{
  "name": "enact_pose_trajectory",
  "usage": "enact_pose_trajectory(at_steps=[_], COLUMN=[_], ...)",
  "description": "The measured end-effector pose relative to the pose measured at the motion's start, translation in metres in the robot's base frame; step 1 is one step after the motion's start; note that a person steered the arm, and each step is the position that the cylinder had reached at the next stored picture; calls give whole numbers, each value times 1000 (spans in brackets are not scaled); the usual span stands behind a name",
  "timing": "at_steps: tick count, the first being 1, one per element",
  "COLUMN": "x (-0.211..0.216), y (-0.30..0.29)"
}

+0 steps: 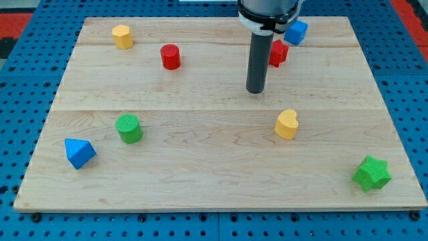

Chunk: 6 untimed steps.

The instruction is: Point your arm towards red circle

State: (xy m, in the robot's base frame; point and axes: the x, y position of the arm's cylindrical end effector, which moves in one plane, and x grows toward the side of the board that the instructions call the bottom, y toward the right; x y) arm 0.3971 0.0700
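A pale wooden board [214, 181] is seen filling most of the view, laid on a blue perforated table [20, 134]; red patches are visible at the view's top corners. The dark rod is seen descending from the view's top, and my tip [255, 90] is set on the board right of centre in the upper half. No claw is fitted, so no open or closed state can be told.

Eight blocks are counted, two of each colour. Two green ones are found: a star-like block [372, 173] near the view's bottom right corner and a cylinder [128, 128] at the left of centre. Two blue ones are found: an angular block [79, 152] at the lower left and a cube-like block [296, 31] at the top, just right of the rod. Two yellow ones are found: a heart [287, 124] below and right of my tip, and a block [122, 36] at the upper left. Two red ones are found: the red circle [170, 56], well to the left of my tip and slightly higher, and a red block [279, 52] partly hidden just right of the rod.
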Motion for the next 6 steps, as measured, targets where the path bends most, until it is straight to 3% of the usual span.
enact_pose_trajectory(at_steps=[1,6], x=[0,-112], y=[2,-117])
